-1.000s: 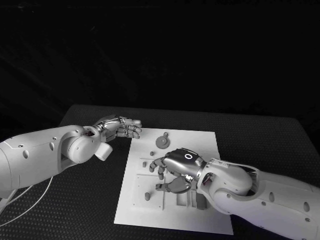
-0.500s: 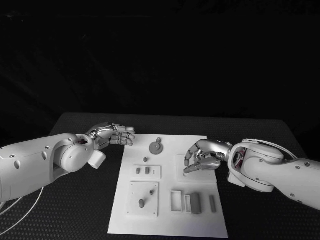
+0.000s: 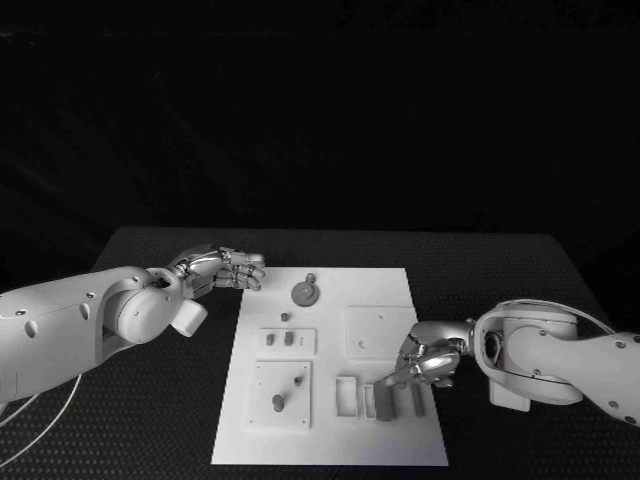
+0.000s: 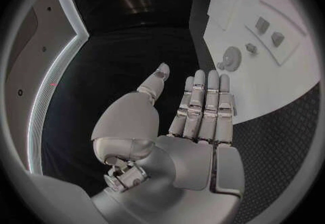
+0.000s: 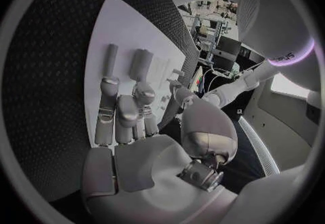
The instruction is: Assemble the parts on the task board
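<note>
black surface (image 3: pixel 551 270), white board (image 3: pixel 378 300) laid flat in its middle. left hand (image 3: pixel 222 268) parked off the board's far corner, fingers (image 4: pixel 203 99) straight and together, holding nothing; gear (image 3: pixel 304 292) just beside them. right hand (image 3: pixel 433 362) raised at the board's near edge, fingers (image 5: pixel 125 113) loosely curled, apparently empty, right over two upright bars (image 5: pixel 125 64). probably reaching to pick; next calls for a pinch on one bar.

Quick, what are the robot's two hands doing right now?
Left hand: open, fingers straight, holding nothing.
Right hand: over the task board; cannot tell.
</note>
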You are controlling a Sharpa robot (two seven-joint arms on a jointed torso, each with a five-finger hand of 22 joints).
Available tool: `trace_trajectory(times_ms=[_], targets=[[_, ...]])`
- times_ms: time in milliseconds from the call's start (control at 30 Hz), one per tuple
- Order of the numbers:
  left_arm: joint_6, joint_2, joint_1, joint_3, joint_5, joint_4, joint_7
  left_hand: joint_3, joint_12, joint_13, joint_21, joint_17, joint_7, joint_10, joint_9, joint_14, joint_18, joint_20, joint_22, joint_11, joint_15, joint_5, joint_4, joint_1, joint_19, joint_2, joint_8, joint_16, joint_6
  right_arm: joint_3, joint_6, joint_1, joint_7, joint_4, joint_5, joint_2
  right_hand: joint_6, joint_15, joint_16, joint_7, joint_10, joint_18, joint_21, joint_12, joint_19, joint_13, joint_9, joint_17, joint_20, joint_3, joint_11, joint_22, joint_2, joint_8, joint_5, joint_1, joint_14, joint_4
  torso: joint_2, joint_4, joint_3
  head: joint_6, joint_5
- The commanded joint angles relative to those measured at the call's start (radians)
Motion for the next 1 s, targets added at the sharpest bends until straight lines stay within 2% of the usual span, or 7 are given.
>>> trace_trajectory(times_ms=[33,333,533,767,1000], targets=[[0.016,0.004,-0.002,-0.004,-0.004,-0.001,0.013,-0.005,0.004,0.002,0.003,0.002,-0.001,0.004,0.001,0.003,0.006,-0.003,-0.001,-0.005,0.001,0.0,0.002,-0.003,0.001,-0.005,0.001,-0.004,0.002,-0.009,0.065,-0.001,-0.078,0.008,0.029,-0.004,0.009,-0.006,0.008,-0.001,-0.022,0.021,0.006,0.008,-0.002,0.014,0.003,0.009,-0.01,0.003,-0.007,0.023,-0.002,-0.001,0.006,-0.013,0.005,0.01,-0.006,-0.0037,0.0018,-0.007,-0.003],[0.019,0.003,-0.002,-0.011,-0.004,-0.002,0.014,-0.006,0.004,0.002,0.003,0.002,-0.001,0.004,0.001,0.003,0.006,-0.003,-0.001,-0.005,0.001,0.0,0.002,-0.005,0.001,-0.006,0.0,-0.004,0.002,-0.027,0.017,-0.001,-0.148,0.015,0.009,0.017,0.014,-0.009,0.01,-0.003,-0.02,0.021,0.014,0.019,-0.004,0.007,0.01,0.025,-0.016,0.013,-0.009,0.022,-0.019,-0.003,0.006,-0.049,0.01,0.041,-0.014,-0.0092,0.0022,-0.019,-0.008],[0.021,0.002,-0.002,-0.012,-0.004,0.001,0.014,-0.006,0.004,0.002,0.003,0.002,-0.001,0.004,0.001,0.003,0.006,-0.003,-0.001,-0.005,0.001,0.0,0.002,-0.005,0.001,-0.006,0.0,-0.004,0.002,-0.037,-0.031,-0.007,-0.19,0.01,-0.001,0.049,0.014,-0.009,0.01,-0.004,-0.02,0.021,0.017,0.023,-0.005,0.004,0.012,0.031,-0.019,0.019,-0.01,0.022,-0.027,-0.006,0.006,-0.062,0.012,0.055,-0.016,-0.0085,0.001,-0.021,-0.014],[0.019,-0.002,-0.002,-0.012,-0.004,0.004,0.021,-0.006,0.004,0.002,0.003,0.002,-0.001,0.004,0.001,0.003,0.006,-0.004,-0.001,-0.005,0.001,0.0,0.002,-0.005,0.001,-0.006,0.0,-0.004,0.002,-0.051,-0.029,-0.023,-0.214,-0.003,-0.001,0.065,0.01,-0.009,0.011,-0.003,-0.02,0.021,0.021,0.028,-0.005,0.002,0.013,0.035,-0.022,0.028,-0.009,0.022,-0.029,-0.011,0.007,-0.057,0.013,0.054,-0.015,-0.0072,-0.0006,-0.026,-0.015],[0.019,-0.004,-0.002,-0.012,-0.004,0.007,0.021,-0.006,0.004,0.002,0.003,0.002,-0.001,0.004,0.001,0.004,0.006,-0.004,-0.001,-0.005,0.001,0.0,0.001,-0.005,0.001,-0.006,0.0,-0.004,0.002,-0.054,-0.045,-0.03,-0.227,-0.014,-0.011,0.085,0.008,-0.008,0.01,-0.002,-0.021,0.021,0.023,0.03,-0.006,0.001,0.013,0.033,-0.022,0.028,-0.008,0.022,-0.032,-0.014,0.006,-0.056,0.011,0.049,-0.015,-0.0085,0.0004,-0.033,-0.012]])
